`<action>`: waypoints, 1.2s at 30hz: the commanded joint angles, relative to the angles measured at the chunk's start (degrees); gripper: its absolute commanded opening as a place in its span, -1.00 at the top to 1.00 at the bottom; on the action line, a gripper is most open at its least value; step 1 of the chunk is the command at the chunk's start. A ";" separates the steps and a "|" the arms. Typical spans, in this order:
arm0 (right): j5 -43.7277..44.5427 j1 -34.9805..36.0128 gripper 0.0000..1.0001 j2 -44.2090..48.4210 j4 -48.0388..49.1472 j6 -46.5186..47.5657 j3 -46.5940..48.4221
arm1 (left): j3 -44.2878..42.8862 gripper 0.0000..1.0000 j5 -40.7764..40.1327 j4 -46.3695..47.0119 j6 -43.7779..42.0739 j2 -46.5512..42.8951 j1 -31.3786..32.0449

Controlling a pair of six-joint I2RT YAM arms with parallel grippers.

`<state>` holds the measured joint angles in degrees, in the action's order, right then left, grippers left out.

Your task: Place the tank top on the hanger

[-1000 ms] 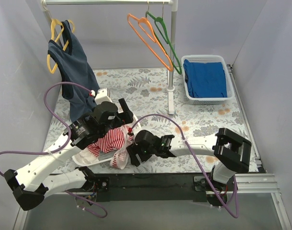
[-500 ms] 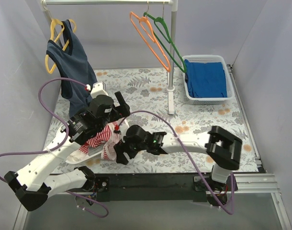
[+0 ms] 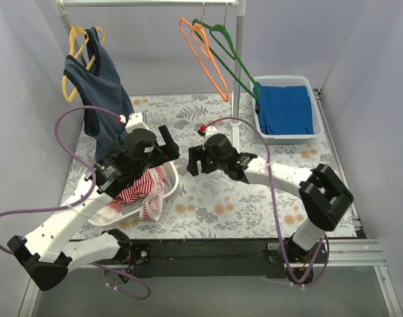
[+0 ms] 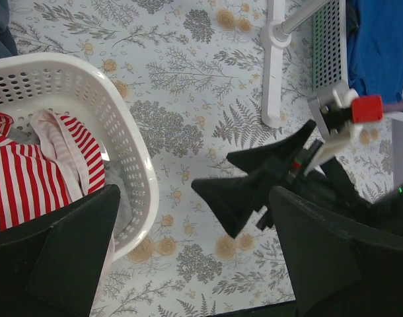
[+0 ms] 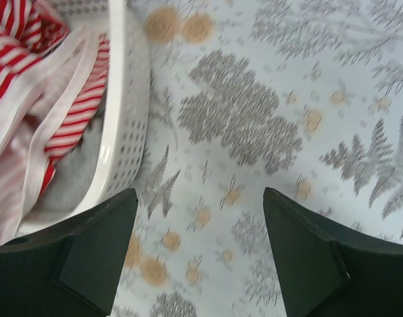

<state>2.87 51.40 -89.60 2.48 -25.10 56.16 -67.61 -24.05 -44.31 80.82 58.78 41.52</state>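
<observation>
The red-and-white striped tank top (image 3: 141, 187) lies bunched in a white basket (image 3: 170, 177), one pale-trimmed end hanging over the near rim. It also shows in the left wrist view (image 4: 30, 173) and the right wrist view (image 5: 46, 72). The orange hanger (image 3: 203, 54) hangs by its hook on the rail at the back. My left gripper (image 3: 169, 146) is open and empty above the basket's right rim (image 4: 132, 142). My right gripper (image 3: 192, 162) is open and empty over the tablecloth just right of the basket (image 5: 125, 112); it also shows in the left wrist view (image 4: 254, 191).
A green hanger (image 3: 229, 59) hangs beside the orange one. A dark navy top (image 3: 99, 89) hangs on a yellow hanger at the left. The rack's white pole and foot (image 3: 236, 135) stand mid-table. A white basket with blue cloth (image 3: 285, 109) sits at the back right.
My right gripper has swung from the basket's near edge up and back to the basket's right side. The tank top's end now hangs loose over the rim. The left gripper barely moved.
</observation>
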 commanded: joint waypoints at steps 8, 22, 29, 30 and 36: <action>1.70 0.98 -0.70 -20.08 0.33 3.22 19.86 | -0.42 -0.96 -0.29 -2.00 3.38 -2.70 -0.82; 4.33 15.49 -0.71 -19.73 1.65 1.81 18.11 | 4.59 -0.97 -5.83 -7.09 13.30 -5.44 -8.98; 4.51 12.24 -0.71 -9.73 2.35 -0.21 10.56 | 3.98 -0.96 -7.41 -13.42 22.10 -2.71 -14.70; 4.51 11.89 -0.72 -8.06 2.88 -0.56 9.33 | 3.89 -0.96 -8.11 -14.73 22.45 -2.45 -15.75; 5.30 9.08 -0.73 4.86 3.32 -1.79 -0.43 | 7.31 -0.96 -8.03 -15.98 20.18 -1.74 -29.02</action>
<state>7.49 61.30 -91.88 3.05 -25.34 59.48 -62.43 -29.98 -57.23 100.84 57.19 19.64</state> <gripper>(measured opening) 0.864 0.982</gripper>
